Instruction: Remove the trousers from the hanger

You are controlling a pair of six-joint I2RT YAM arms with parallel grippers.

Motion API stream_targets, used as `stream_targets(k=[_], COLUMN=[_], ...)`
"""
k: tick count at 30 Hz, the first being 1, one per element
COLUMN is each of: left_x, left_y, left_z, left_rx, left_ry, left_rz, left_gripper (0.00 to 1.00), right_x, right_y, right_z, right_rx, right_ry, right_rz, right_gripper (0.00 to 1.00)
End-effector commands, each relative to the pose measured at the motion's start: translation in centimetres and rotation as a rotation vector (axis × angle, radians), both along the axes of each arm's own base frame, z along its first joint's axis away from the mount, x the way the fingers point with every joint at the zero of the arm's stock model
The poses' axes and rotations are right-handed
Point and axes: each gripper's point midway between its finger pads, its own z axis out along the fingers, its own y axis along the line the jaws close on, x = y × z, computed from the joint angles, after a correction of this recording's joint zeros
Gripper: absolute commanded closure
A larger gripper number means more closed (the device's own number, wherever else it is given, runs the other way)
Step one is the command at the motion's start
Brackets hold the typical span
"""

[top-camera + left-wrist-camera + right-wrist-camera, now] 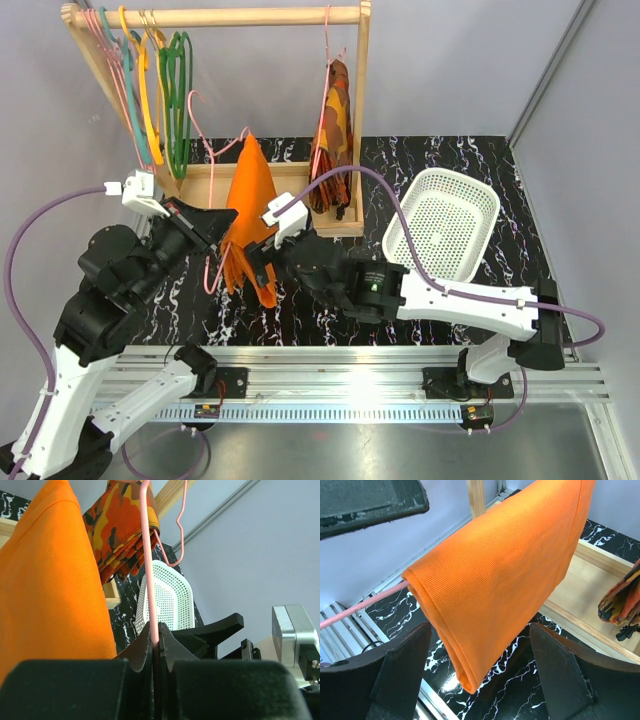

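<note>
The white basket sits on the right side of the top view, and only its own holey floor shows inside it. The wooden rack at the top holds pink, yellow and green hangers on its left end. A patterned garment hangs on its right end.

The left arm reaches up from the lower left. Its end effector is clenched tight on the thin pink wire of the hanger. The trousers are draped over that hanger in the middle of the top view, in front of the rack.

The right arm stretches in from the lower right. Its end effector is released, with one finger on each side of the trousers' bottom fold.

The fold hangs above the dark worktop. Bare worktop shows between the trousers and the basket.
</note>
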Motion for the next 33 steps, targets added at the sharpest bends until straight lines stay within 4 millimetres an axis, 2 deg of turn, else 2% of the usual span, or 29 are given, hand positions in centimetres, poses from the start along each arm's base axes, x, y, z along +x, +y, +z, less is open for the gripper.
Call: stream_targets(k=[1,9,14,17,24,27,33], left_x=[-1.9,-1.9,-1.7,-1.8,-1.8,-1.7,-2.0], left_y=[1.8,2.1,2.7,3.0,2.6,2.7,2.3], left_z=[10.2,10.5,10.7,11.4,12.4,12.4,13.0], left_rx=[-0.171,-0.198,-0.21,-0.232,-0.248,-0.26,-0.273], left_ry=[-0.297,-0.273,-0.27,-0.274,-0.277,-0.276,-0.294], left_rz=[0.026,0.048,0.08,0.092,0.075,0.078,0.054], left_gripper=[1.0,1.0,1.0,1.0,1.0,1.0,1.0], right_x=[-0.5,1.1,0.6,0.9,1.7,2.3,2.4], right_y=[1.3,1.7,2.8,2.9,2.8,2.5,2.9], right_z=[1.7,1.6,1.2,1.5,2.7,2.3,1.7], right_rx=[0.031,-0.02,-0.013,0.004,0.002,0.013,0.017], right_ry=[-0.015,-0.063,-0.048,-0.059,-0.112,-0.116,-0.113], right_rz=[0.038,-0.032,0.006,-0.009,-0.047,-0.088,-0.081], right_gripper=[0.12,0.11,0.1,0.09,0.1,0.11,0.12])
